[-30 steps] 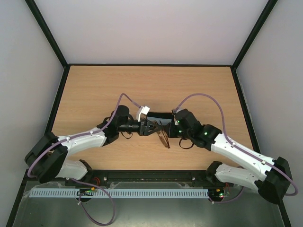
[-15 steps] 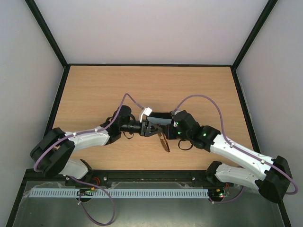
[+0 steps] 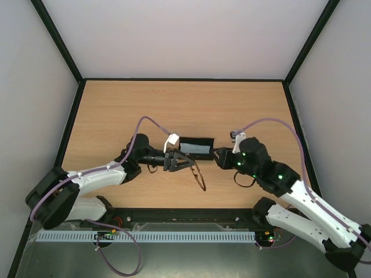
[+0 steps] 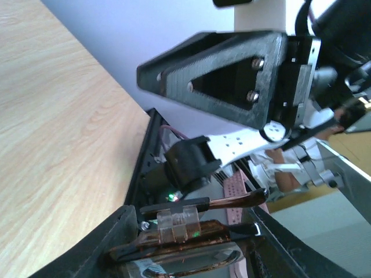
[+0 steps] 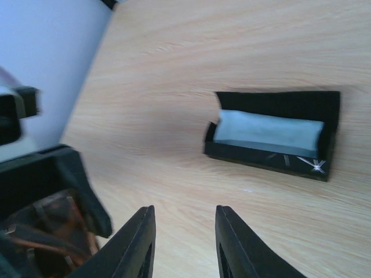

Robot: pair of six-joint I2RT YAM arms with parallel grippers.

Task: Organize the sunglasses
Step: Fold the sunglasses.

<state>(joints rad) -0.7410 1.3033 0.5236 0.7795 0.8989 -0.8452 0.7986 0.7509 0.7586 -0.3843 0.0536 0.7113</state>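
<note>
Nearest the arm bases, the left hand (image 3: 182, 161) is clamped on the sunglasses (image 4: 174, 250) and seems to carry them just clear of the bench (image 3: 116, 110), near its middle. Their temple arms are folded, and the frame trails toward 5 o'clock from the fingers. The frame's long axis lies along that line; the left wrist view shows it running across the fingers.

At 3 o'clock from the left hand, a little apart, sits the right hand (image 5: 185, 223). Its fingers are spread with nothing between them, and it points toward 9 o'clock.

Just beyond both lies the black case (image 3: 197, 139), open, its long axis running 9 to 3, with a light blue cloth (image 5: 266, 130) inside. It sits near the left hand at about 1 o'clock, and at about 10 o'clock from the right.

The loaded left hand is likely the one to deliver. The frame probably needs turning onto the case's line first.
</note>
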